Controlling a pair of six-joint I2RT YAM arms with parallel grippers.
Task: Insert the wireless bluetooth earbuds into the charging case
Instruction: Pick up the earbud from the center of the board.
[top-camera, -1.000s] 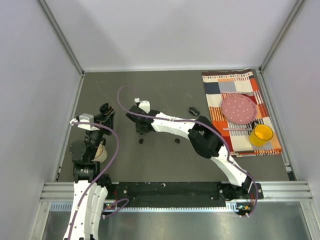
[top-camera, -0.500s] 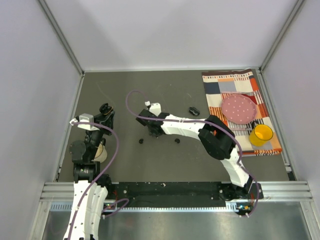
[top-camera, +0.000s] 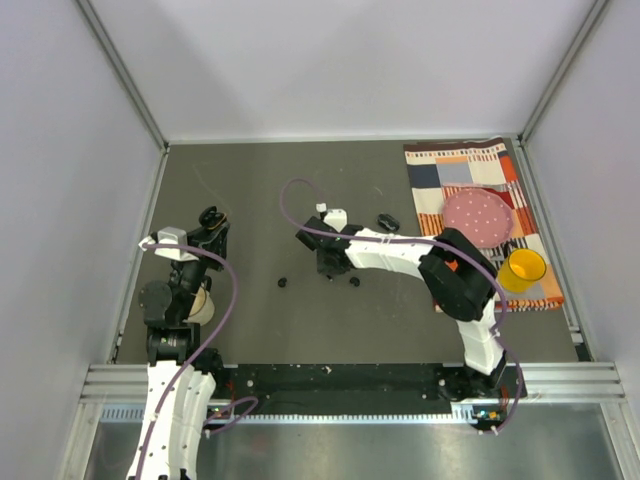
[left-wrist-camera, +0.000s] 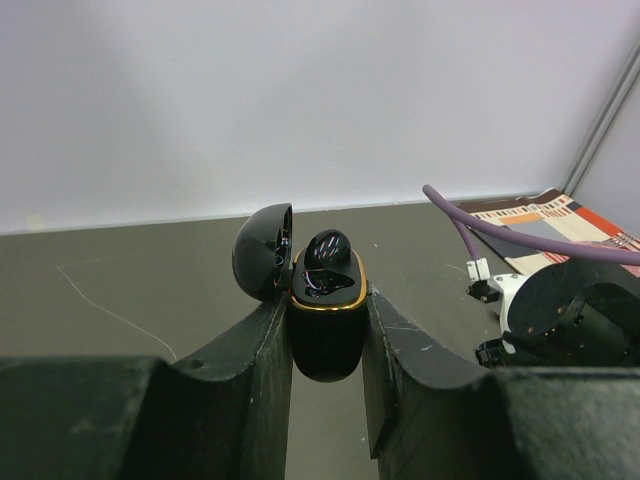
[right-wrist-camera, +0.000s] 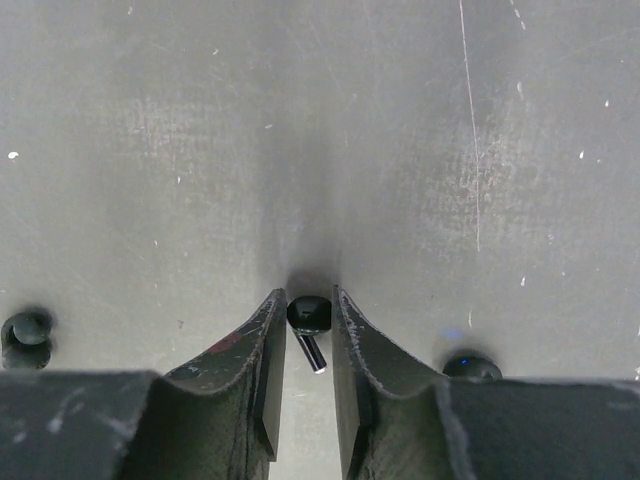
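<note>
Your right pincer is slightly open over one earbud on the table, stem pointing back at the wrist, well right of the charging case. That case stands upright, lid open, one slot filled, clamped in your left pincer; expect a leftward carry.

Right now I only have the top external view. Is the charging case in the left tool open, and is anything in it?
Observer: Yes. The left wrist view shows the charging case clamped upright in the left tool, lid swung open, with one seated earbud poking up from it.
Operator: And is the right tool carrying anything?
Observer: The right wrist view shows the right tool slightly open over a stemmed earbud on the table, with a finger to each side of it.
</note>
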